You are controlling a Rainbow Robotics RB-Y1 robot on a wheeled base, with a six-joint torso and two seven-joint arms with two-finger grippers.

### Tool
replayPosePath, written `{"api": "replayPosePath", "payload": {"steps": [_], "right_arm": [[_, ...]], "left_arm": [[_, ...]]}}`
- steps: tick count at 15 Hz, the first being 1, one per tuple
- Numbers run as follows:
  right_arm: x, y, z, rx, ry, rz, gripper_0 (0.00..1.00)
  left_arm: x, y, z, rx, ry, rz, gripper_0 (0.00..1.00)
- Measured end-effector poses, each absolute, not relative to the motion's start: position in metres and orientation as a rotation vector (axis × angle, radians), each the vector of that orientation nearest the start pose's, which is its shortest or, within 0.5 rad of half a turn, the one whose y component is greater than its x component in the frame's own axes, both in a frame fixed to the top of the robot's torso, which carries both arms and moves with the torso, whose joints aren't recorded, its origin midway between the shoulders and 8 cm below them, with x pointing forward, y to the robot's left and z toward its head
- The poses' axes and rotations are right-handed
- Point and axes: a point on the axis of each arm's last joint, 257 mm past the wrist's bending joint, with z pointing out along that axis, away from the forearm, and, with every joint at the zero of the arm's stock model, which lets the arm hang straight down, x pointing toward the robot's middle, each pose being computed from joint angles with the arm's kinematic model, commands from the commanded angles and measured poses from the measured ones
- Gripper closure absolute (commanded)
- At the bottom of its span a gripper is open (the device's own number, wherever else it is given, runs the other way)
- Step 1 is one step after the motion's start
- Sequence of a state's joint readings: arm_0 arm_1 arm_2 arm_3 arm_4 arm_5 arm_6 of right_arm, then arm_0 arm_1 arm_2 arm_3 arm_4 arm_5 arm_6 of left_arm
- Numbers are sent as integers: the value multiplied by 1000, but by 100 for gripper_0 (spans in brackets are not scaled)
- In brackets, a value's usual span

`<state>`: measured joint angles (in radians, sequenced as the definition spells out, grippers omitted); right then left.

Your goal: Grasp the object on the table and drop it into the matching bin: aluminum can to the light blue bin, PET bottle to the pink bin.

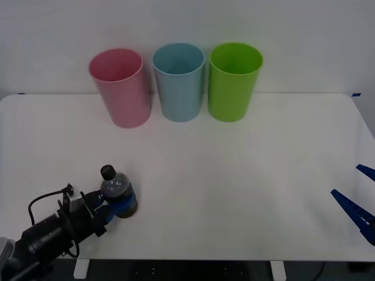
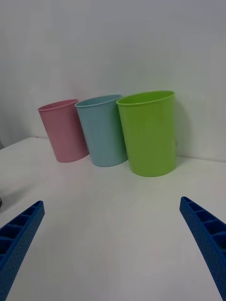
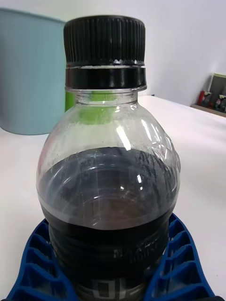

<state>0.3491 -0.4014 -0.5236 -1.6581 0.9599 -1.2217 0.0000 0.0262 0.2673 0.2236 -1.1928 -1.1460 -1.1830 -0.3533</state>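
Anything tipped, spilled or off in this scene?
Nothing stands out. The PET bottle stands upright, capped, in the left claw near the table's front left. The pink bin, light blue bin and green bin stand upright at the back.

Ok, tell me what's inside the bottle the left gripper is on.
The PET bottle holds dark liquid in its lower body, clear above. The left gripper's blue fingers wrap its middle, and the base shows below them.

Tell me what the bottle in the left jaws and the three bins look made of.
The bottle looks like clear glossy plastic: highlights and dark liquid show through, under a ribbed black plastic cap. The pink bin, blue bin and green bin look like smooth, matte, opaque plastic, probably moulded.
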Motion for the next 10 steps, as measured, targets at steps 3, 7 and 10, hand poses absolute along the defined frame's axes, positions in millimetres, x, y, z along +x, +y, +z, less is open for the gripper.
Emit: {"api": "replayPosePath", "payload": {"steps": [3,7,10], "right_arm": [[342,-330,-169,-465,1441,567,0],[342,-330,-169,-465,1441,567,0],[342,-330,-169,-465,1441,567,0]], "left_arm": [[411,203,-276,593,1438,-654,100],[420,222,-248,492,1424,-589,100],[428,234,-224,413,1405,-559,100]]}}
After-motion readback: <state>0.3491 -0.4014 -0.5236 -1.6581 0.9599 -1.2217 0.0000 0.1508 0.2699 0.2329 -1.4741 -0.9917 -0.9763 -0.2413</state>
